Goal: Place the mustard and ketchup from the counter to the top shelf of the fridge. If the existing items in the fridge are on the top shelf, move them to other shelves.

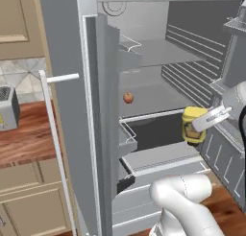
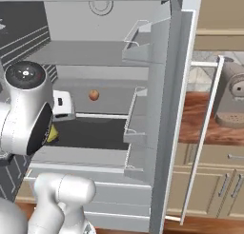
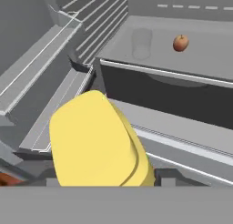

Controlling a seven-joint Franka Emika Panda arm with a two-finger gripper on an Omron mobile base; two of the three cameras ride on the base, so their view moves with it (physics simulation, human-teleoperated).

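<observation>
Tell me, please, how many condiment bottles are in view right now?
1: the mustard, held in the gripper before the open fridge. Others may be out of view.

Beige panelled cabinets (image 1: pixel 29 201), grey triangle-tiled backsplash (image 1: pixel 21 79) and wood floor (image 1: pixel 226 206).

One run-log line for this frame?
phase: carry to fridge | gripper: shut on mustard | fridge: open | top shelf: bare | fruit: lower shelf
</observation>
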